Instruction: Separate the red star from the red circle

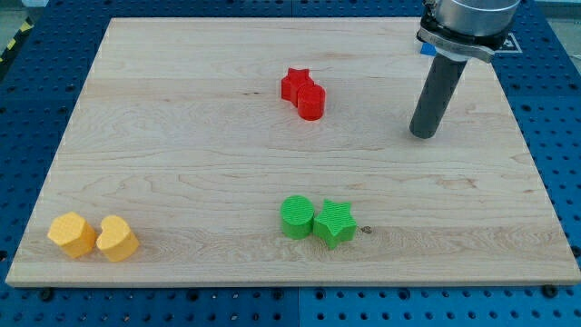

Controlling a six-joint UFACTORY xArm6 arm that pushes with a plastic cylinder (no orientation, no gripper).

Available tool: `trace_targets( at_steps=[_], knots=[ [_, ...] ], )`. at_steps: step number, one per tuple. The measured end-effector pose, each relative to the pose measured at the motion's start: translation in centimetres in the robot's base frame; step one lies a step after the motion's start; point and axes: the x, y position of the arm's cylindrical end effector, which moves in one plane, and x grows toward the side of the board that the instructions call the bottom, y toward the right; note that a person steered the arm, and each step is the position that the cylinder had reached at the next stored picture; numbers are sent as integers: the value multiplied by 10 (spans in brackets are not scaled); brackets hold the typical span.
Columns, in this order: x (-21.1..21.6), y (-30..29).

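Wooden board (182, 136) on blue pegboard table (36, 73). Red star (294, 84) and red circle (311, 102) touching near board centre-top, circle at the star's 5 o'clock. The rod's tip (422, 133) rests on bare wood well apart at their 3 o'clock, touching no block, holding nothing. Green circle (296, 218) and green star (334, 223) touching at 6 o'clock. Two yellow blocks, hexagon-like (72, 234) and heart (117, 239), at 7 o'clock.
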Motion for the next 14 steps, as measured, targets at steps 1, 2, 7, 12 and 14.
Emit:
trace_targets(
  at_steps=[1,2,7,12,14],
  knots=[
    [0,0],
    [0,0],
    [-48,-128],
    [-75,-168],
    [-100,-180]
  ],
)
